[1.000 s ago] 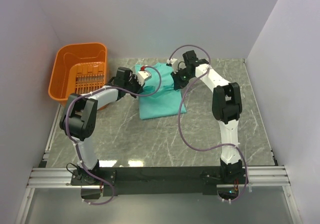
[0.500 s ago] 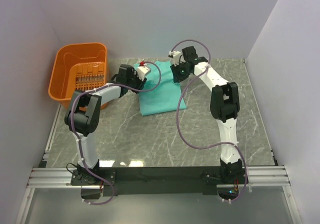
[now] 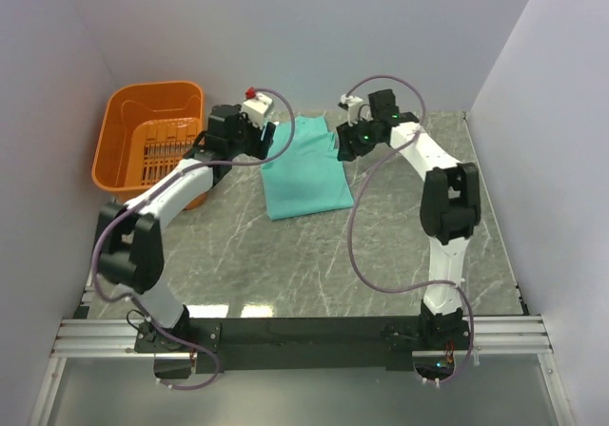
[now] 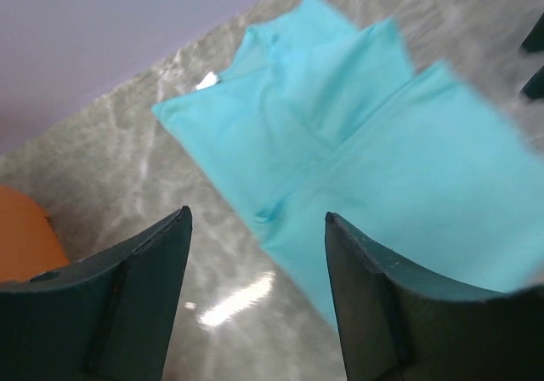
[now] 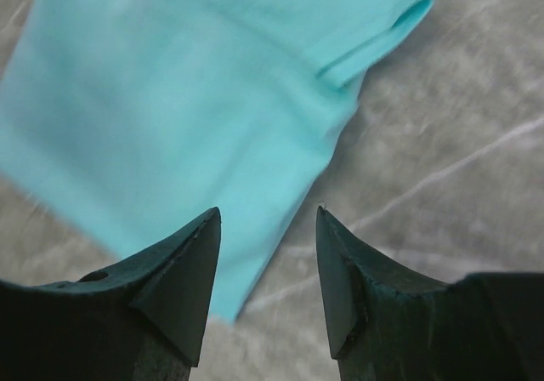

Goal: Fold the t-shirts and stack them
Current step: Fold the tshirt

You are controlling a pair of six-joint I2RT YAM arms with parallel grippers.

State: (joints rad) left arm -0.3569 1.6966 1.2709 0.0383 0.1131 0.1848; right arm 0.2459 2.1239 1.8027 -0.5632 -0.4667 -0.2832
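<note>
Looking past my left end effector [image 4: 255,219], I see both fingers spread wide with nothing between them, hanging above the bench [image 3: 285,264]. Half a second ago it sat low at the cloth's left edge; now it has lifted off. My right end effector [image 5: 267,213] is likewise wide apart and empty, and it too has risen and drawn back to the right since the earlier frame. Just below and ahead of both sets of fingers lies the teal t-shirt [image 3: 304,164], flat on the bench between the two end effectors and touching neither. A second ago the arms hid part of it; now it shows as one broad folded panel. Ahead of the left fingers its layers overlap, and the white neck label [image 4: 206,80] shows near the far edge. Ahead of the right fingers a sleeve [image 5: 382,32] lies at the far corner. Farther off, to the left of the left end effector, stands the orange basket [image 3: 152,131], where it stood before.
</note>
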